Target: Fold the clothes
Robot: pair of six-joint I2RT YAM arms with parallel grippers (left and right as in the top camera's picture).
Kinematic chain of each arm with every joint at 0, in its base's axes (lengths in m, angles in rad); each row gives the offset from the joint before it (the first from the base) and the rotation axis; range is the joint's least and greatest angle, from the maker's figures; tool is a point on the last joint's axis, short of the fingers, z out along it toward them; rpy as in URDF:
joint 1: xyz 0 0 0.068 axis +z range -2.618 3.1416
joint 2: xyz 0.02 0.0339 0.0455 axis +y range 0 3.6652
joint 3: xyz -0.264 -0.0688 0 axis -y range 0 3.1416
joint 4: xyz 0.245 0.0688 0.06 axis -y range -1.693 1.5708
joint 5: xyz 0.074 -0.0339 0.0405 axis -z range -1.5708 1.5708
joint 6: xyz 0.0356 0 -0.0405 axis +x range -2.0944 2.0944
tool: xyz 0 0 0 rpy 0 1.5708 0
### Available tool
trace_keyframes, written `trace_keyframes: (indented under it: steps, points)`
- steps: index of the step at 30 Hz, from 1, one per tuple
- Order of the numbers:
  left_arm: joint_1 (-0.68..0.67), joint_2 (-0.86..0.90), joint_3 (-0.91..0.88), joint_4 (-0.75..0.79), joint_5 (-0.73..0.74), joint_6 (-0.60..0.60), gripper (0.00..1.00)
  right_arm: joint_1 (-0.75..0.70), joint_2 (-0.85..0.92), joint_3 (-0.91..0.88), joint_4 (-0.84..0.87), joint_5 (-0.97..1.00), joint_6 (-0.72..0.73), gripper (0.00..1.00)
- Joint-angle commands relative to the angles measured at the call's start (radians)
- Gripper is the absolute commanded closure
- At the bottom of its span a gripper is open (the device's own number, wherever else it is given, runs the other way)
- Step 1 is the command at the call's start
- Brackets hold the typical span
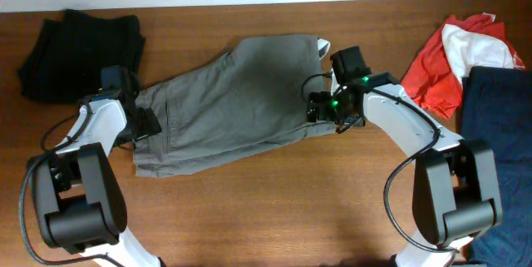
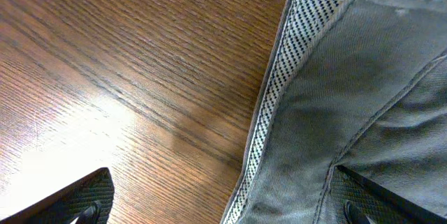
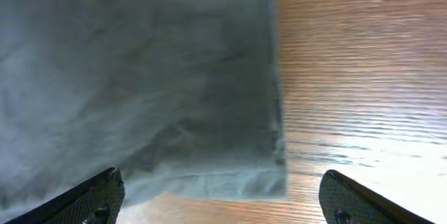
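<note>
Shorts [image 1: 233,101]: my overhead shows long axis lower-left to upper-right
Left fingers [image 2: 87,199]: wide, at the edge
Right fingers [image 3: 98,196]: wide, over a corner

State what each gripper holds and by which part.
Nothing is held. Both the left gripper and right gripper are open, straddling edges of the grey-olive shorts.
</note>
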Motion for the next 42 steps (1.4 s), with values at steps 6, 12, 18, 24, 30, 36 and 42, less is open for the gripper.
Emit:
trace_keyframes:
  steps: [6,12,18,24,30,36,42]
  points:
    - [-0.021,0.071,-0.034,-0.002,0.082,0.005,0.01,0.001,0.121,0.010,0.005,-0.019,0.060,0.08]
    - [-0.021,0.071,-0.034,-0.002,0.082,0.005,0.01,-0.001,0.130,0.012,-0.045,-0.015,0.065,0.96]
    - [-0.021,0.071,-0.034,-0.007,0.087,0.005,0.01,-0.001,0.045,0.019,-0.327,0.131,0.191,0.96]
    - [-0.021,0.071,-0.034,-0.011,0.126,0.006,0.01,0.000,0.030,-0.012,-0.473,0.303,0.296,0.96]
    - [-0.021,-0.040,0.072,-0.153,0.146,0.006,0.01,-0.047,0.029,-0.003,-0.469,0.363,0.265,0.01]
    - [-0.021,-0.167,0.072,-0.139,0.314,0.089,0.01,-0.258,0.029,0.031,-0.403,0.363,0.265,0.01]
    - [0.021,-0.134,0.071,-0.094,0.473,0.202,0.01,-0.373,0.029,0.031,-0.348,0.363,0.265,0.01]
